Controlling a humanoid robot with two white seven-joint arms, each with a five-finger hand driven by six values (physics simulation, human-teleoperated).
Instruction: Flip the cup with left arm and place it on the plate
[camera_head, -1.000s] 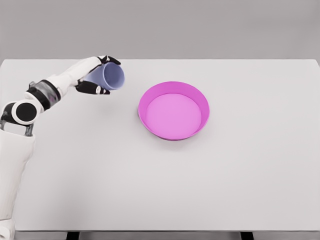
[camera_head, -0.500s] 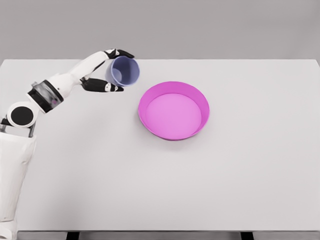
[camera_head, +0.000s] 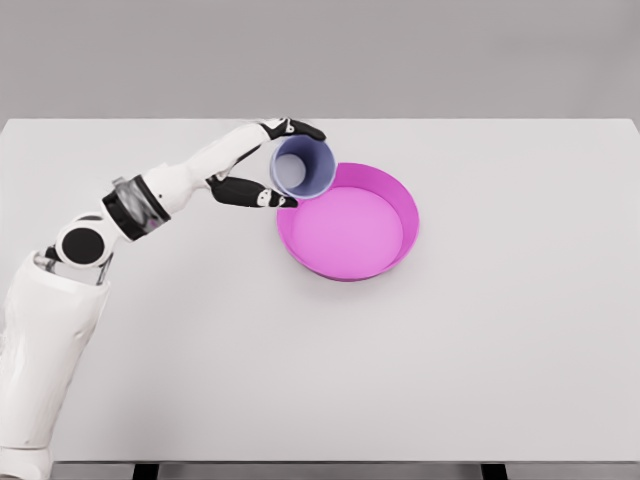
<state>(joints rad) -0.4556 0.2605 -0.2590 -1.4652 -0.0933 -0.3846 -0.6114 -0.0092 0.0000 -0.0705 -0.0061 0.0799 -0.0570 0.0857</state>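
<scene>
The wide, pale grey counter (camera_head: 450, 380) carries a round magenta plate with a raised rim (camera_head: 347, 221) near its middle. Above the plate's far-left rim hangs the small lavender plastic cup (camera_head: 303, 167), its mouth tilted toward the camera and its long axis leaning rather than upright. The left hand (camera_head: 272, 160) clasps the cup from its left side, fingers over the top, thumb beneath. Setting it down calls for moving right, over the plate's floor, and righting that axis.

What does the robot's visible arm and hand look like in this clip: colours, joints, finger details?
One arm shows, the left: glossy white rounded shells, a black disc joint at the elbow, a grey-and-black banded collar on the forearm. The left hand has a white palm and fingers with black segments and small white patches. No cables visible.
</scene>
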